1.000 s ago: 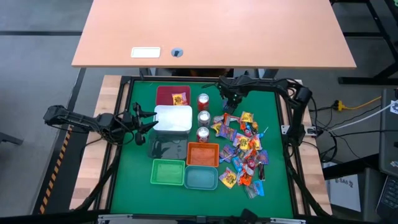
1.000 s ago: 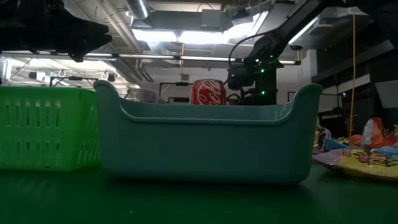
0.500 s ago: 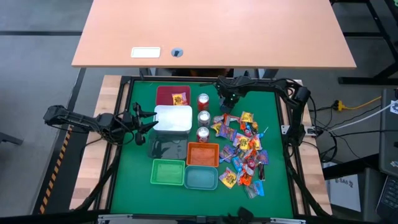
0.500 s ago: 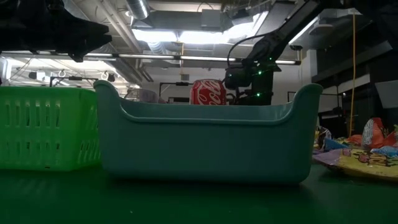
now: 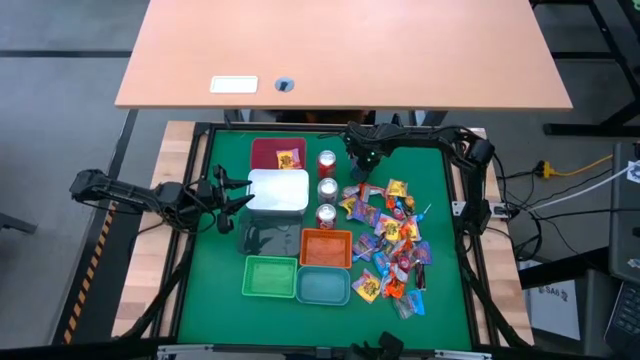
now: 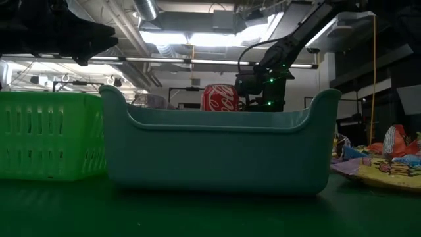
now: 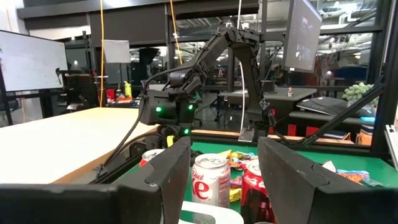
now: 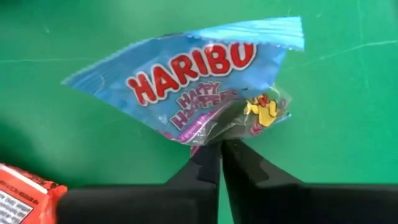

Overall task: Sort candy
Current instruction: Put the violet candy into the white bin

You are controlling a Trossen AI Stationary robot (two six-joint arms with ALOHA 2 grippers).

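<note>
The candy pile (image 5: 390, 240) lies on the green mat to the right of the bins. My right gripper (image 8: 221, 144) is shut on one piece, a light-blue Haribo bag (image 8: 193, 81). In the high view it is near the far edge (image 5: 361, 168), just right of the farthest can (image 5: 327, 163). One yellow candy (image 5: 289, 158) lies in the maroon bin (image 5: 266, 148). My left gripper (image 7: 221, 168) waits open at the table's left, beside the white bin (image 5: 278, 190). My right gripper pinches the Haribo bag's clear edge (image 8: 217, 132) between its two fingertips. The fingers come from above, pointing down at the mat. The bag spreads out flat beyond the fingertips, printed side up, and lies on the mat.
Three cans (image 5: 328, 188) stand in a row between the bins and the candy. Orange (image 5: 326, 247), green (image 5: 270, 276) and teal (image 5: 323, 286) bins sit at the near middle. A red wrapper (image 8: 25, 186) lies close to the held bag.
My right gripper has moved a little toward the table's left and down, closer to the farthest can. My left arm has kept still.
</note>
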